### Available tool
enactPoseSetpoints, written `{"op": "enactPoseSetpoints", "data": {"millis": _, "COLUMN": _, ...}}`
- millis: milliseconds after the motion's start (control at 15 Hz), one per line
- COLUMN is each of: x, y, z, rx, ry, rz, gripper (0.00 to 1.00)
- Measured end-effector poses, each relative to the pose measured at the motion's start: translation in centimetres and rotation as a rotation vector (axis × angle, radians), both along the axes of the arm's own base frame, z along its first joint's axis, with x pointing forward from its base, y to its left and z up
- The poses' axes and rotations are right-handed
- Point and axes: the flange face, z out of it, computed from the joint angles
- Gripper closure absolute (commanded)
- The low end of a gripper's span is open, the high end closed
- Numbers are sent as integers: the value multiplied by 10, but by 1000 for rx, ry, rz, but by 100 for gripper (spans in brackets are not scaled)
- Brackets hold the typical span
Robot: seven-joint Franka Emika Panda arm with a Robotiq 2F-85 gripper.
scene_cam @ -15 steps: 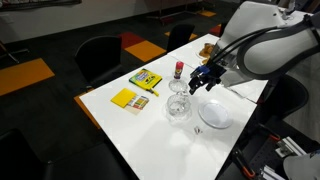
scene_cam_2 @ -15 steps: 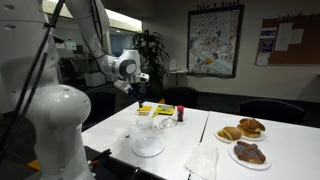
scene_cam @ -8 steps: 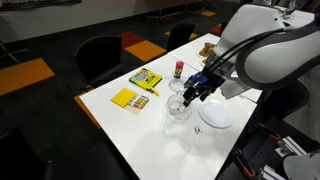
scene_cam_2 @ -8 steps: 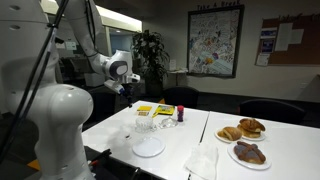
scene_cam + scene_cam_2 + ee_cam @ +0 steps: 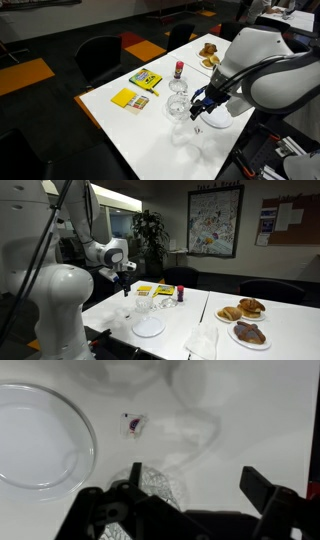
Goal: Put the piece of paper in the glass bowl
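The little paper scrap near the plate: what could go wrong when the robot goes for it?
1. The piece of paper is tiny and pale on a white table; the open hand could close beside it or nudge it away.
2. A glass vessel sits right by the hand, with the white plate nearby; either might get bumped as the hand descends.

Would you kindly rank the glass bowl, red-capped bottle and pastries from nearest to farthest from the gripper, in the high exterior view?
1. glass bowl, right beside the gripper.
2. red-capped bottle, behind the bowl.
3. pastries, at the table's far end.
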Motion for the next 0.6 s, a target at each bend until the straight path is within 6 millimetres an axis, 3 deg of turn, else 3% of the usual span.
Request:
{"op": "enactPoseSetpoints", "data": {"millis": 200, "x": -11, "y": 4, "z": -18, "rx": -10, "ry": -25, "rz": 16, "gripper": 0}}
{"op": "enactPoseSetpoints", "data": {"millis": 600, "x": -16, "y": -2, "z": -64, "rx": -24, "ry": -40, "rz": -7, "gripper": 0}}
